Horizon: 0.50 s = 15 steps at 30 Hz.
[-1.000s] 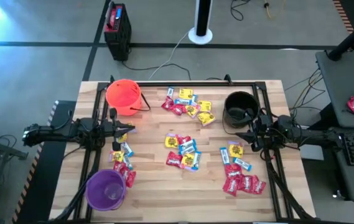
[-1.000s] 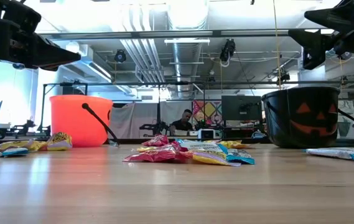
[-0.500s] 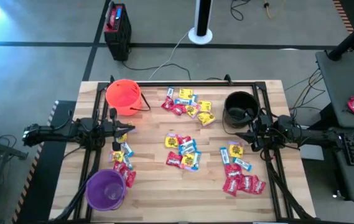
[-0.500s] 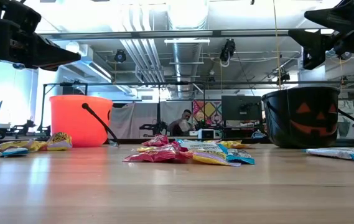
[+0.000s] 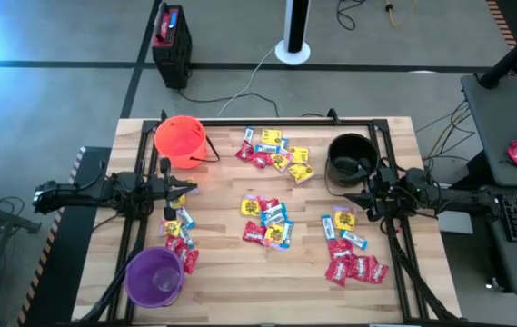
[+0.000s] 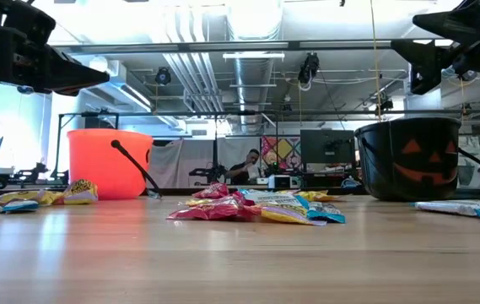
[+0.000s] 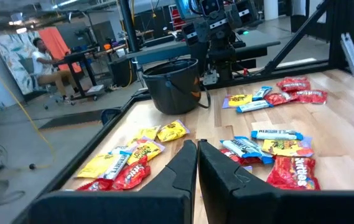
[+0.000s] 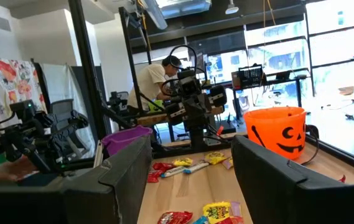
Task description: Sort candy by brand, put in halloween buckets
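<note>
Flat, glossy candy (image 5: 268,219) packets in red, yellow and blue-and-white lie in loose clusters on the slatted wooden tabletop (image 5: 231,282), between the two pincers. Left pincer (image 5: 188,188), fingers pressed together and empty, hovers beside the smooth round orange bucket (image 5: 180,142); the translucent purple bucket (image 5: 154,277) sits nearby. Right pincer (image 5: 356,201), fingers spread and empty, hovers beside the black wire-handled bucket (image 5: 351,160).

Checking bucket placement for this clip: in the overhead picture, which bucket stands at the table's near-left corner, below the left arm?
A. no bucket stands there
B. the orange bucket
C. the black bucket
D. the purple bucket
D. The purple bucket sits at that corner, while the orange bucket is at the far left and the black bucket stands at the far right, by the right arm.
</note>
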Motion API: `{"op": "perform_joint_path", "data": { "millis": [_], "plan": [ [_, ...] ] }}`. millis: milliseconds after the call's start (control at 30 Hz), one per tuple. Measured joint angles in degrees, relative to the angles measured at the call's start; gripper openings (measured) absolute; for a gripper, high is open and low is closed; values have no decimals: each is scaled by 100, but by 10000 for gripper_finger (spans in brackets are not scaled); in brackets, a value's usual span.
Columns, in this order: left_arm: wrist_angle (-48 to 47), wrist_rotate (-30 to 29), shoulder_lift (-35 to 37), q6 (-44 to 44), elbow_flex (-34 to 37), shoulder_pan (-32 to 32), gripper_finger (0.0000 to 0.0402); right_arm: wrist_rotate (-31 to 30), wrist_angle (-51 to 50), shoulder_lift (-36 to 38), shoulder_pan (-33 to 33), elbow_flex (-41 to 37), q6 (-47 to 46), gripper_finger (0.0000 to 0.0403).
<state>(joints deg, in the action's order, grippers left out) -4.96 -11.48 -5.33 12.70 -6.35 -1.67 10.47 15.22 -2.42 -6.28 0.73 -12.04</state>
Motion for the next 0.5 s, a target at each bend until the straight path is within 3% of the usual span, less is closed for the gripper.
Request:
{"op": "perform_joint_path", "data": {
  "millis": [300, 500],
  "plan": [
    [237, 1, 0, 157, 0, 1, 0, -48, 58, 0, 0, 0, -648, 215],
    [718, 30, -8, -1239, 4, 2, 0, -167, 317, -19, 1, 2, -938, 215]
  ]
}}
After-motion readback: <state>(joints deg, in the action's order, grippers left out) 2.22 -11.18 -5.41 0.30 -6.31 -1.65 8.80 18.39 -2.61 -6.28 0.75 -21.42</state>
